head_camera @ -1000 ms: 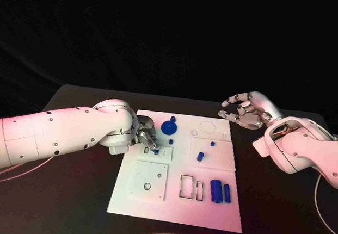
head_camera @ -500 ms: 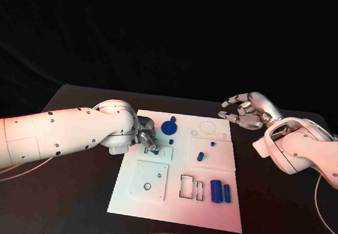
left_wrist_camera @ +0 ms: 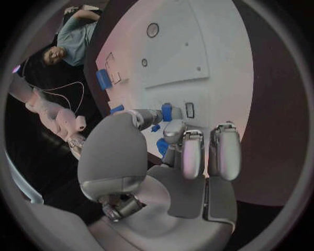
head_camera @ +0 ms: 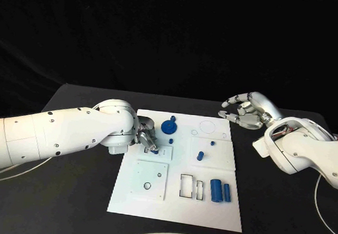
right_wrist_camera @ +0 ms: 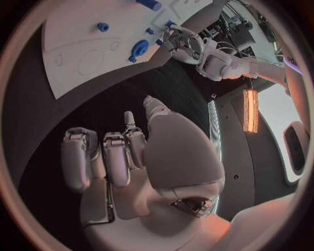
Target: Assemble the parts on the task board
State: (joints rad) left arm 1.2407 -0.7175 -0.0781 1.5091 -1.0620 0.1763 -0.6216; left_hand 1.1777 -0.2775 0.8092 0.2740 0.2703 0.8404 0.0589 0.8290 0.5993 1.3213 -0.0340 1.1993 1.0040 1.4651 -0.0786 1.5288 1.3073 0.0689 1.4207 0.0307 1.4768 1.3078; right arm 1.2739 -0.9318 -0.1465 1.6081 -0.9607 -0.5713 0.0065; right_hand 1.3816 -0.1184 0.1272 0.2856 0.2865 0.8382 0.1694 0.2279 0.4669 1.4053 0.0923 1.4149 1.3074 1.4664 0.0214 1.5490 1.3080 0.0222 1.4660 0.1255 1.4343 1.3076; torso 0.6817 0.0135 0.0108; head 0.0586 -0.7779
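Movement since the earlier frames: almost none; both arms and all parts on the task board (head_camera: 209, 213) sit where they were, the left hand's fingers shifting only slightly at the same spot. Item, left hand (head_camera: 145, 137): lowered onto the board's left margin, fingers curled down around a small blue peg (left_wrist_camera: 166, 112) beside a small rectangular slot (left_wrist_camera: 190, 110); the left wrist view shows the peg between thumb and fingertip, so the hand appears to pinch it, though whether the peg is already seated cannot be told. Item, right hand (head_camera: 244, 112): raised off the board beyond its far right corner, holding nothing, fingers loosely curled but apart. Item, blue round disc (head_camera: 168, 128): on the board's far portion, just right of the left hand, with a small blue knob (head_camera: 172, 118) just beyond it. Item, small blue ring (head_camera: 193, 132): right of the disc, near an outlined circle that stands unfilled. Item, two short blue pegs (head_camera: 201, 155): around the board's middle, one lying loose. Item, two blue cylinders (head_camera: 220, 191): lying side by side on the board's near right portion, next to two outlined rectangular recesses (head_camera: 187, 186) that stand unfilled. Status, judged: early to middle; one peg in hand at its slot, while the cylinders, ring and loose pegs seem unplaced.
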